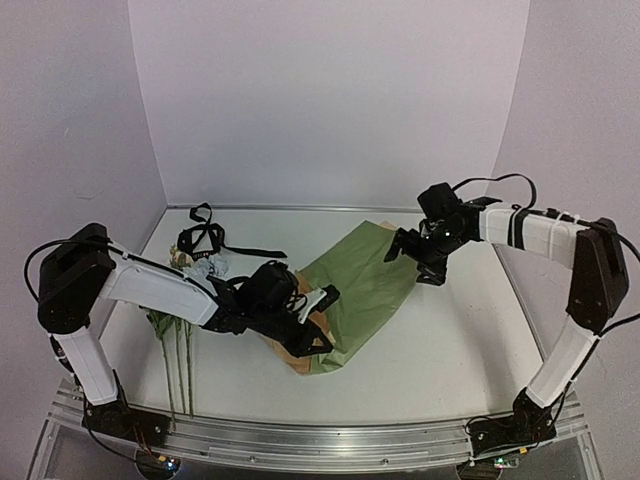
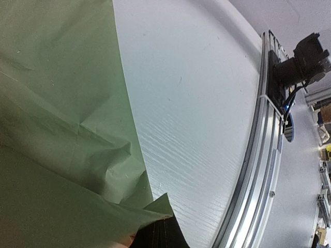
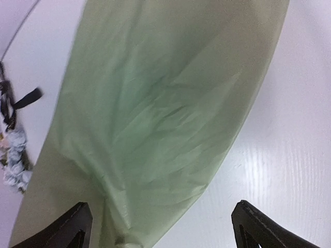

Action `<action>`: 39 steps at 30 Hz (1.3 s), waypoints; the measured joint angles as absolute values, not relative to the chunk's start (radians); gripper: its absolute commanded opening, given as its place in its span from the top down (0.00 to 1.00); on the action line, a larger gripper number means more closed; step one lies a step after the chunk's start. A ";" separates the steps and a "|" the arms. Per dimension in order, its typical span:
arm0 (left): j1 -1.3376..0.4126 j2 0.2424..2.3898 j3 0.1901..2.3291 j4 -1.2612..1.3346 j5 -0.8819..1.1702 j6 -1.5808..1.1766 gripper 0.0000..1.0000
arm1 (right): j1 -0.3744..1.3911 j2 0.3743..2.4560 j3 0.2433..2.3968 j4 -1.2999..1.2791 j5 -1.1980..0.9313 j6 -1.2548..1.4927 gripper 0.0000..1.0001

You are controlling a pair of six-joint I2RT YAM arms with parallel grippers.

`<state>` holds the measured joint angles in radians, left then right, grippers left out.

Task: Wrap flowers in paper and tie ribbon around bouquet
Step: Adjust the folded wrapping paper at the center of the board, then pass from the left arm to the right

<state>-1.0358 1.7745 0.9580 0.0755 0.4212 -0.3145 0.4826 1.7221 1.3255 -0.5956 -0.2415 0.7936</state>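
The paper lies olive side up mid-table, its tan underside showing at the near fold. My left gripper reaches across it and is shut on a crumpled corner of the paper; the dark jaws pinch that corner. My right gripper hovers open above the sheet's far right edge, its fingers spread wide over the paper with nothing between them. The flowers lie left of the sheet, stems pointing toward me. The black ribbon lies coiled behind the blooms. No bouquet is formed.
The flowers and a ribbon end show at the left edge of the right wrist view. An aluminium rail runs along the near table edge, with the right arm's base on it. White walls enclose the table.
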 measured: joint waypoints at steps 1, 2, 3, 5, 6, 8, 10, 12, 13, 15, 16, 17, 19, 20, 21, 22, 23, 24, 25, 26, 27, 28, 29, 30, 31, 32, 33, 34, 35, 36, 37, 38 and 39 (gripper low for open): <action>-1.047 1.785 0.965 0.069 0.417 -0.308 1.00 | 0.502 1.691 1.332 -0.601 -0.246 0.787 0.02; -1.058 1.794 0.972 0.062 0.414 -0.302 1.00 | 0.522 1.669 1.343 -0.608 -0.249 0.778 0.02; -1.068 1.803 0.981 0.059 0.412 -0.295 1.00 | 0.541 1.659 1.360 -0.617 -0.251 0.768 0.02; -1.084 1.814 0.993 0.052 0.408 -0.285 1.00 | 0.585 1.652 1.401 -0.629 -0.255 0.746 0.02; -1.089 1.816 0.995 0.052 0.407 -0.283 1.00 | 0.606 1.653 1.421 -0.634 -0.259 0.733 0.02; -1.094 1.820 1.001 0.048 0.406 -0.276 1.00 | 0.645 1.662 1.463 -0.655 -0.274 0.705 0.02; -1.097 1.822 1.007 0.042 0.404 -0.267 1.00 | 0.682 1.691 1.522 -0.673 -0.296 0.675 0.02; -1.099 1.823 1.008 0.042 0.401 -0.260 1.00 | 0.718 1.735 1.584 -0.685 -0.315 0.639 0.02; -1.099 1.823 1.008 0.041 0.400 -0.258 1.00 | 0.733 1.756 1.609 -0.690 -0.325 0.622 0.03; -1.101 1.823 1.008 0.041 0.398 -0.257 1.00 | 0.764 1.795 1.644 -0.698 -0.344 0.590 0.04; -1.101 1.823 1.008 0.041 0.398 -0.257 1.00 | 0.777 1.808 1.651 -0.703 -0.356 0.576 0.05; -1.101 1.823 1.008 0.041 0.398 -0.256 1.00 | 0.791 1.821 1.659 -0.712 -0.367 0.562 0.05; -1.101 1.823 1.008 0.041 0.397 -0.256 1.00 | 0.816 1.845 1.670 -0.725 -0.390 0.535 0.06; -1.101 1.823 1.008 0.041 0.397 -0.255 1.00 | 0.826 1.854 1.673 -0.729 -0.399 0.522 0.07; -1.101 1.823 1.008 0.041 0.397 -0.254 1.00 | 0.836 1.862 1.675 -0.733 -0.407 0.509 0.07; -1.101 1.823 1.008 0.041 0.397 -0.253 1.00 | 0.845 1.866 1.676 -0.736 -0.414 0.497 0.08; -1.101 1.823 1.008 0.041 0.397 -0.253 1.00 | 0.853 1.869 1.676 -0.738 -0.418 0.488 0.10; -1.101 1.823 1.008 0.041 0.398 -0.253 1.00 | 0.859 1.871 1.678 -0.743 -0.421 0.479 0.12; -1.101 1.823 1.008 0.041 0.398 -0.253 1.00 | 0.864 1.875 1.683 -0.751 -0.421 0.471 0.14; -1.101 1.823 1.008 0.041 0.398 -0.253 1.00 | 0.870 1.879 1.692 -0.759 -0.420 0.463 0.16; -1.101 1.823 1.008 0.041 0.398 -0.253 1.00 | 0.874 1.885 1.699 -0.763 -0.419 0.456 0.19; -1.101 1.823 1.008 0.041 0.398 -0.253 1.00 | 0.876 1.891 1.706 -0.767 -0.417 0.448 0.23; -1.101 1.823 1.008 0.041 0.398 -0.253 1.00 | 0.878 1.898 1.713 -0.770 -0.414 0.440 0.27; -1.101 1.823 1.008 0.041 0.398 -0.253 1.00 | 0.880 1.906 1.719 -0.774 -0.409 0.436 0.31; -1.101 1.823 1.008 0.041 0.398 -0.253 1.00 | 0.881 1.915 1.724 -0.777 -0.402 0.432 0.34; -1.101 1.823 1.008 0.041 0.398 -0.253 1.00 | 0.882 1.925 1.727 -0.779 -0.394 0.427 0.38; -1.101 1.823 1.008 0.041 0.398 -0.253 1.00 | 0.883 1.935 1.729 -0.780 -0.384 0.422 0.44; -1.101 1.823 1.008 0.041 0.398 -0.253 1.00 | 0.883 1.946 1.730 -0.782 -0.373 0.419 0.51; -1.101 1.823 1.008 0.041 0.397 -0.253 1.00 | 0.883 1.956 1.731 -0.785 -0.360 0.418 0.62; -1.101 1.823 1.008 0.041 0.397 -0.253 1.00 | 0.883 1.966 1.733 -0.788 -0.347 0.413 0.75; -1.101 1.823 1.008 0.041 0.397 -0.253 0.96 | 0.883 1.976 1.736 -0.791 -0.331 0.420 0.84; -1.101 1.823 1.008 0.041 0.395 -0.254 0.87 | 0.883 1.983 1.740 -0.794 -0.315 0.411 0.95; -1.101 1.823 1.008 0.042 0.393 -0.256 0.76 | 0.883 1.990 1.744 -0.796 -0.301 0.415 0.99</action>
<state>-1.1011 1.8229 1.0080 0.0416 0.3932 -0.2559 0.8825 1.9896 1.7443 -0.7956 -0.3012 0.4147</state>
